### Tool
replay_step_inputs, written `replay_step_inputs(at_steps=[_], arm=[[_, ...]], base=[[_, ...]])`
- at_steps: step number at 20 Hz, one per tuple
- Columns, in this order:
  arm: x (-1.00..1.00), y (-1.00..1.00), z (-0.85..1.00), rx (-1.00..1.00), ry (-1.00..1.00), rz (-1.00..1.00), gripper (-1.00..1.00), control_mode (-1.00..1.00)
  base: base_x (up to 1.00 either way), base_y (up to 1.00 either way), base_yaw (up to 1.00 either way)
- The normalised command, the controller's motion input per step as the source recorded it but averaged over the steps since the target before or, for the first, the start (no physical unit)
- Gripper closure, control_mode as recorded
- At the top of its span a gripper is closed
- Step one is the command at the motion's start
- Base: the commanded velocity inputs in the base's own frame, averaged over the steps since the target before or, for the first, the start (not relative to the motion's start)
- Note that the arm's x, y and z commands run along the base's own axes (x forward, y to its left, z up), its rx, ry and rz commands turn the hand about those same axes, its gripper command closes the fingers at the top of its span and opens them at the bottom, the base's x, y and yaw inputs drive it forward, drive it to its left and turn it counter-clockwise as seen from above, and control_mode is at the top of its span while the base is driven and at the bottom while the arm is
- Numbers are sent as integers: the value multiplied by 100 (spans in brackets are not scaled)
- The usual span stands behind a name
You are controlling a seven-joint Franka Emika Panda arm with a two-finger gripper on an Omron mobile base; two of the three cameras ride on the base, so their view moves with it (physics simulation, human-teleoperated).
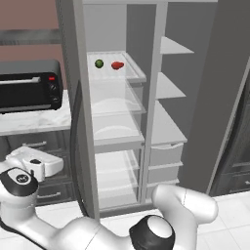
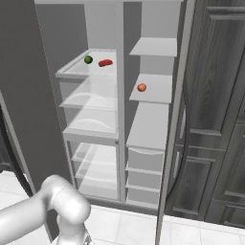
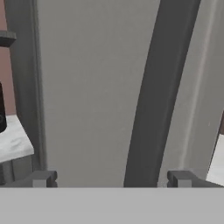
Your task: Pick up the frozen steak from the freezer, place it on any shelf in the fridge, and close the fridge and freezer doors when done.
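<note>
At the bottom of the hand view the two-finger tool (image 3: 111, 178) stands spread wide, holding nothing, its tips either side of the long dark curved handle (image 3: 151, 96) on a flat grey door (image 3: 87, 87). Farther off, upper centre of both base views, the small red frozen steak (image 1: 117, 65) lies on the fridge's top clear glassy shelf (image 1: 134, 74), beside a small green round item (image 1: 99, 63)

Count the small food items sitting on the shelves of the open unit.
3: green ball and red item on the fridge's top clear shelf; orange-red ball on a freezer shelf. Drawers may hide more.
</note>
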Motion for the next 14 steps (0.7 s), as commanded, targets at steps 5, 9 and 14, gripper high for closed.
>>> replay_step_inputs(at_steps=[5,9,14], arm=[[41,-22,-14,-1,0,5,-100,-100],[32,-45,0,0,0,9,-100,-100],[33,-51,0,0,0,8,-100,-100]], base=[[0,0,0],[0,0,0],[0,0,0]])
